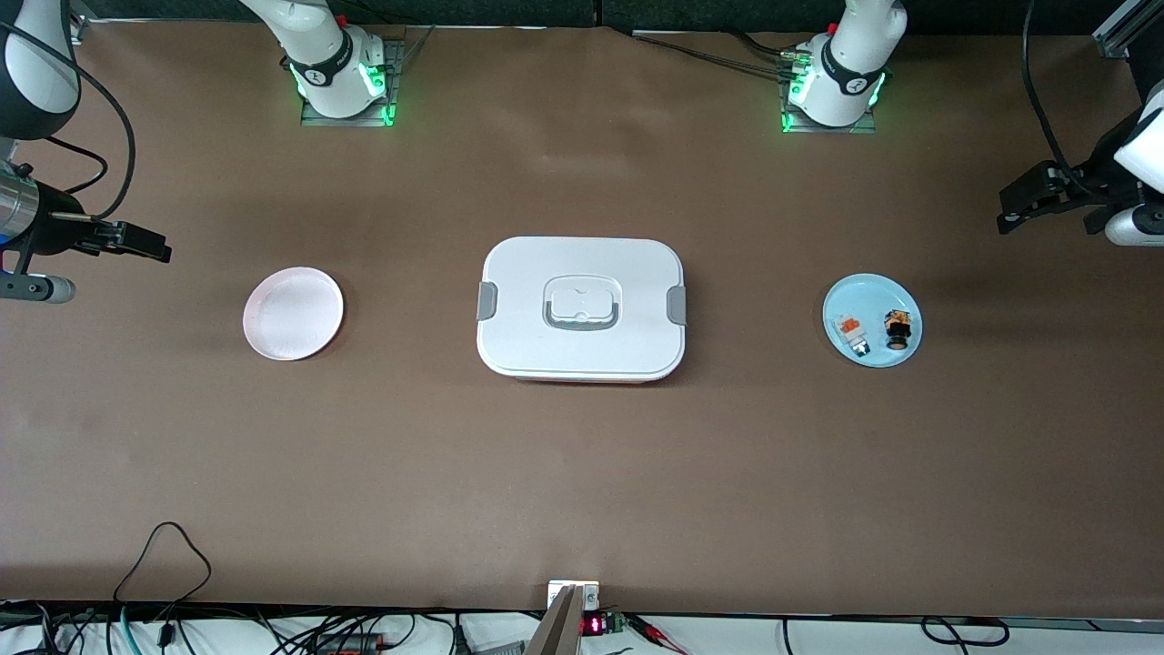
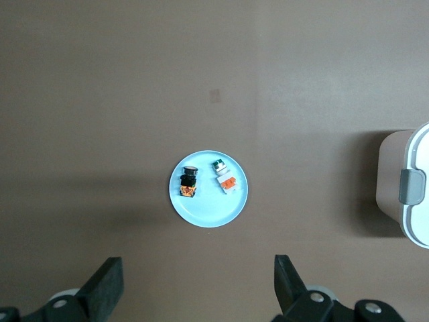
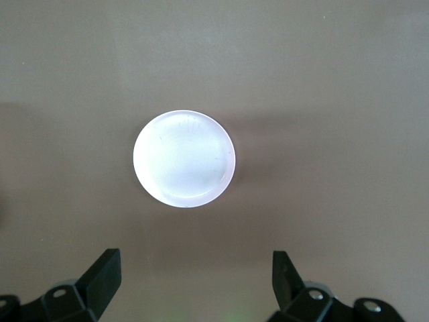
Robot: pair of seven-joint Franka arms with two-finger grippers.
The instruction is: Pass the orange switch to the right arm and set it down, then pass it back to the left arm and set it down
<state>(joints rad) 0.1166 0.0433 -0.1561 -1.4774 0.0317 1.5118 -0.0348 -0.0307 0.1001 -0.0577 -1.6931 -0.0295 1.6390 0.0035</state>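
White box [image 1: 582,309] mid-table; brown table [image 1: 582,482] bare around it

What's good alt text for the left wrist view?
A blue plate on the brown table holds the orange switch beside a white block. The left tool's open fingers frame it from above, with the box at the edge.
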